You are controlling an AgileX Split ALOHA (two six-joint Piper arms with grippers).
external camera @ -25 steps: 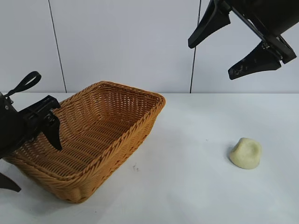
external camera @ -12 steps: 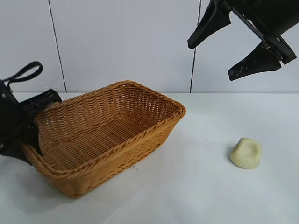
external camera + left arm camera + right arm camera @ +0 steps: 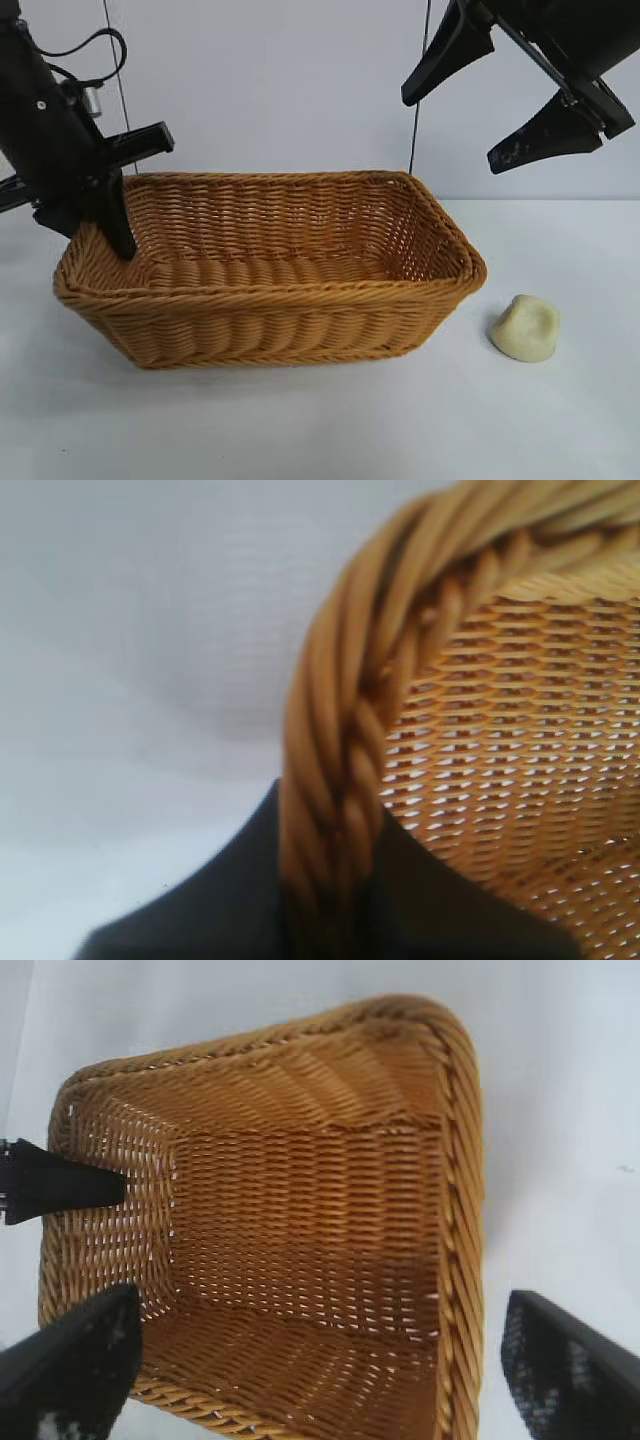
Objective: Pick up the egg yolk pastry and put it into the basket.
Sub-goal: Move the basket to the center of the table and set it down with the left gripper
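While your left end effector [image 3: 118,240] is clenched on the basket [image 3: 300,320] rim at its left end, the egg yolk pastry [image 3: 526,328] lies untouched on the counter [image 3: 330,420] near its right edge, your right end effector [image 3: 505,95] spread wide above.

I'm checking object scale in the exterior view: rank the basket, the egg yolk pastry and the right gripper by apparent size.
1. basket, by far the largest.
2. right gripper, though it may sit nearer the camera, so this is unsure.
3. egg yolk pastry, the smallest.
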